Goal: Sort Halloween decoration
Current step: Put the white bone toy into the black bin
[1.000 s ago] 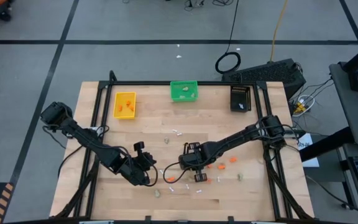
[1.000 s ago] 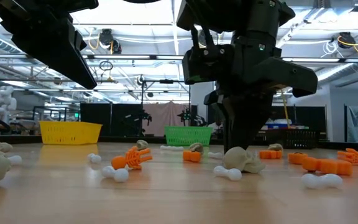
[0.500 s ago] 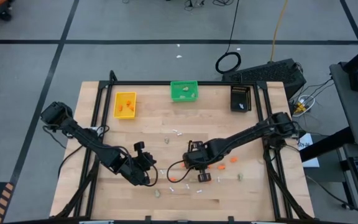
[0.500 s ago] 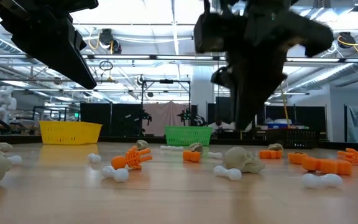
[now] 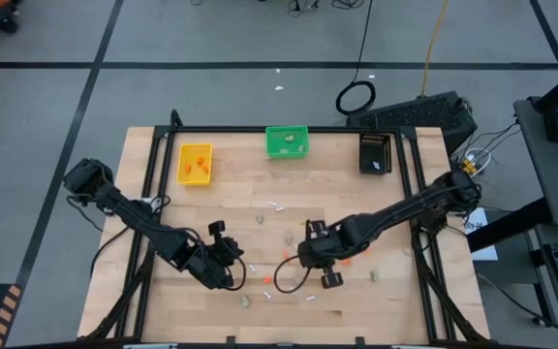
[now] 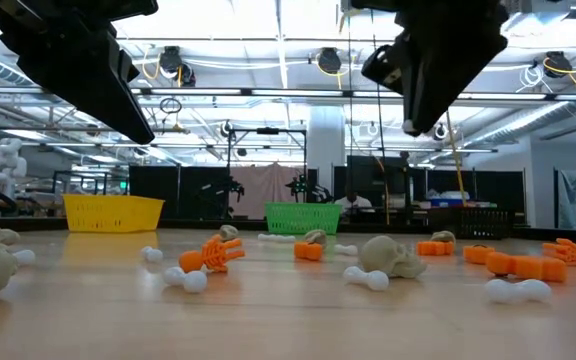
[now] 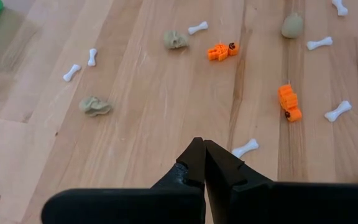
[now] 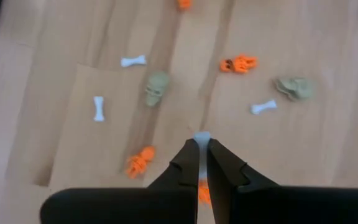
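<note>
Counter (image 5: 376,208): wooden; Halloween decoration (image 6: 388,257) is scattered over its middle and near part as orange bits, beige skulls and white bones. Yellow bin (image 5: 195,163), green bin (image 5: 287,142) and black bin (image 5: 375,152) are ranged along the far edge. Right gripper (image 8: 201,140): raised above the pieces; jaws are clenched on a small white bone. Left gripper (image 7: 203,144): held above the table; jaws clenched, nothing grasped.

Yellow bin (image 5: 195,163), green bin (image 5: 287,142) and black bin (image 5: 375,153) line the worktop's (image 5: 231,208) upper edge. Left claw (image 5: 237,272) sits lower left of centre; right claw (image 5: 305,256) near centre, among scattered pieces (image 5: 360,250).
</note>
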Available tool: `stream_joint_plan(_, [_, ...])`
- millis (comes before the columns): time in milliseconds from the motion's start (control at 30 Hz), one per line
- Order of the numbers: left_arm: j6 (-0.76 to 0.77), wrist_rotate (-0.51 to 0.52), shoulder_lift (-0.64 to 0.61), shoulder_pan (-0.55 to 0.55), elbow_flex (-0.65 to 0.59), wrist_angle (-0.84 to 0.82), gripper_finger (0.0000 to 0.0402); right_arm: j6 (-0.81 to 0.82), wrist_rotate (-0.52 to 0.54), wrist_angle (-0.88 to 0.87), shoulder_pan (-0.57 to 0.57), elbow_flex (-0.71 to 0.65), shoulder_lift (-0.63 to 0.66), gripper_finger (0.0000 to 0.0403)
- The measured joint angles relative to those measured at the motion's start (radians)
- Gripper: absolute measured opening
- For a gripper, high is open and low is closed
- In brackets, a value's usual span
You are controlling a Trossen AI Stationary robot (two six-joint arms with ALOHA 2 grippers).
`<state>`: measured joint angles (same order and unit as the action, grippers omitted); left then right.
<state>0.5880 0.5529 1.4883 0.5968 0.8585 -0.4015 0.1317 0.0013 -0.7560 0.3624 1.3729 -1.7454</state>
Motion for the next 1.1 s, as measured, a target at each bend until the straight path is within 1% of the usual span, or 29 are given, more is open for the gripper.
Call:
stream_joint_plan(100, [0.001, 0.000, 0.000, 0.000, 0.000, 0.000, 0.0006, 0.014, 0.001, 0.092, 0.023, -0.056, 0.000, 0.0000])
stream_joint_plan(167, [0.002, 0.000, 0.000, 0.000, 0.000, 0.000, 0.0006, 0.023, 0.001, 0.198, 0.037, -0.112, -0.001, 0.0000])
stream_joint_plan(267, [0.002, 0.000, 0.000, 0.000, 0.000, 0.000, 0.0006, 0.036, -0.001, 0.426, 0.052, -0.218, -0.001, 0.0000])
stream_joint_plan(467, [0.002, 0.000, 0.000, 0.000, 0.000, 0.003, 0.0006, 0.023, -0.001, 0.947, 0.065, -0.411, -0.002, 0.0000])
stream_joint_plan(600, [0.002, 0.000, 0.000, 0.000, 0.000, 0.005, 0.0006, -0.004, 0.002, 1.247, 0.063, -0.504, -0.001, 0.0000])
stream_joint_plan(700, [0.002, 0.000, 0.000, 0.000, 0.000, 0.005, 0.0006, -0.040, 0.001, 1.440, 0.056, -0.554, 0.000, 0.0000])
stream_joint_plan(900, [-0.028, 0.010, 0.000, 0.000, 0.000, 0.039, 0.0006, -0.127, 0.001, 1.762, 0.044, -0.631, 0.000, 0.0000])
stream_joint_plan(1033, [-0.048, 0.013, 0.000, 0.000, 0.000, 0.064, 0.0006, -0.161, 0.005, 1.930, 0.029, -0.677, 0.000, 0.0000])
stream_joint_plan(1100, [-0.053, 0.013, 0.000, 0.000, 0.000, 0.066, 0.0006, -0.163, 0.055, 1.982, 0.023, -0.690, 0.000, 0.0000])
